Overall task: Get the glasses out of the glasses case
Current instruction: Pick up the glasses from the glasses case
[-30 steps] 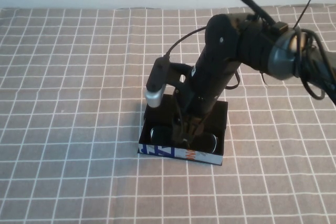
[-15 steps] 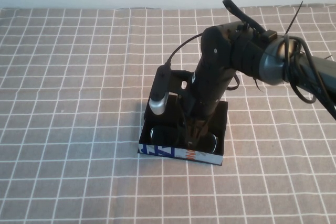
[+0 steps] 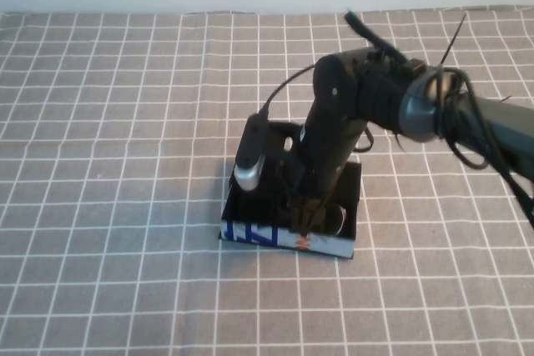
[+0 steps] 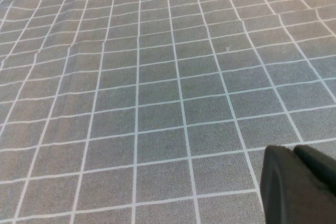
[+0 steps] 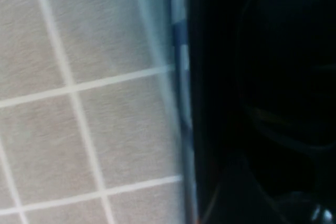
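Both pincers: right point(image 3: 305, 221) plunged in glasses case point(image 3: 288, 238), left point(image 4: 299, 184) hovering

Your high view looks down from the robot's own side onto the table point(image 3: 100, 122), spread with a grey checked cloth; its far edge meets a pale wall at the top of frame. It takes in the right arm reaching from the right to the glasses case point(image 3: 288, 218) near the centre.

Your left wrist view faces a bare stretch of that cloth at a low slant, with the left gripper point(image 4: 299, 184) filling one corner.

Your right wrist view sits very close, pressed against the case's printed wall point(image 5: 181, 77), with cloth beside it and the dark interior filling the rest. It shares the case with the high view.
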### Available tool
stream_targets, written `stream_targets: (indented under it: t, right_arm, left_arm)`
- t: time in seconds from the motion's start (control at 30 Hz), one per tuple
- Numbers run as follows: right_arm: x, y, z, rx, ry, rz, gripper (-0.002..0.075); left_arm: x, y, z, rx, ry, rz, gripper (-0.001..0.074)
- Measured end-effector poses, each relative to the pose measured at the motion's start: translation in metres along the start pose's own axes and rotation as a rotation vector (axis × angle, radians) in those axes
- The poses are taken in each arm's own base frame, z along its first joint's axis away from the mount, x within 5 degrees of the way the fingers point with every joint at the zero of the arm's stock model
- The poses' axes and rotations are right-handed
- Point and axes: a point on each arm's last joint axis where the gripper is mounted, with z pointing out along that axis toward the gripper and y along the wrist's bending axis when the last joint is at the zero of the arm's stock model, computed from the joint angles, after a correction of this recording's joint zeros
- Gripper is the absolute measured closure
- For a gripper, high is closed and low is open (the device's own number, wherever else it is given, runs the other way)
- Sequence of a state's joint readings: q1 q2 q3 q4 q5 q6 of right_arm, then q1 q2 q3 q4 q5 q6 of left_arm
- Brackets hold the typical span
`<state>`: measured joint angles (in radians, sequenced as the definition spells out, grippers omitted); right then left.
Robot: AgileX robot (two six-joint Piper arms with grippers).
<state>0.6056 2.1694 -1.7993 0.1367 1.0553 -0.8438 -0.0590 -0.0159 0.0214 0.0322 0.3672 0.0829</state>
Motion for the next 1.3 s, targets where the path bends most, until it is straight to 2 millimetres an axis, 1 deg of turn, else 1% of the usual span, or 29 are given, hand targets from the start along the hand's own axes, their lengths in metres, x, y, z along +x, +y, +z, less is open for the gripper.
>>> stream_targets:
  t: [0.07, 0.27, 0.4, 0.63, 0.77, 0.83, 0.9, 1.0, 1.03, 1.07, 1.2, 1.3]
  right_arm:
    - [0.001, 0.002, 0.005, -0.026, 0.015, 0.005, 0.0401]
    - [-0.008, 0.001, -0.008, -0.029, -0.008, -0.003, 0.0401]
    - [-0.009, 0.001, -0.01, -0.031, -0.01, -0.003, 0.0401]
    - [-0.006, 0.0, -0.001, -0.051, 0.01, 0.001, 0.0401]
    - [-0.006, 0.0, 0.0, -0.054, 0.013, 0.001, 0.0412]
    - [-0.006, 0.001, 0.002, -0.061, 0.019, 0.002, 0.0433]
    - [-0.005, 0.0, 0.003, -0.062, 0.023, 0.001, 0.0475]
    - [-0.004, -0.001, 0.004, -0.052, 0.037, -0.005, 0.0587]
    - [-0.003, -0.001, 0.004, -0.05, 0.042, 0.001, 0.0636]
    - [-0.003, -0.001, 0.004, -0.05, 0.045, 0.013, 0.0661]
    - [-0.004, -0.001, 0.002, -0.041, 0.051, 0.051, 0.0664]
    - [-0.006, -0.002, -0.004, -0.026, 0.048, 0.084, 0.0665]
  left_arm:
    - [0.0, 0.0, 0.0, 0.0, 0.0, 0.0, 0.0739]
    - [0.0, 0.0, 0.0, 0.0, 0.0, 0.0, 0.0739]
    - [0.0, 0.0, 0.0, 0.0, 0.0, 0.0, 0.0739]
    - [0.0, 0.0, 0.0, 0.0, 0.0, 0.0, 0.0739]
    - [0.0, 0.0, 0.0, 0.0, 0.0, 0.0, 0.0739]
    - [0.0, 0.0, 0.0, 0.0, 0.0, 0.0, 0.0739]
    - [0.0, 0.0, 0.0, 0.0, 0.0, 0.0, 0.0739]
    - [0.0, 0.0, 0.0, 0.0, 0.0, 0.0, 0.0739]
    - [0.0, 0.0, 0.0, 0.0, 0.0, 0.0, 0.0739]
    - [0.0, 0.0, 0.0, 0.0, 0.0, 0.0, 0.0739]
    - [0.0, 0.0, 0.0, 0.0, 0.0, 0.0, 0.0739]
    - [0.0, 0.0, 0.0, 0.0, 0.0, 0.0, 0.0739]
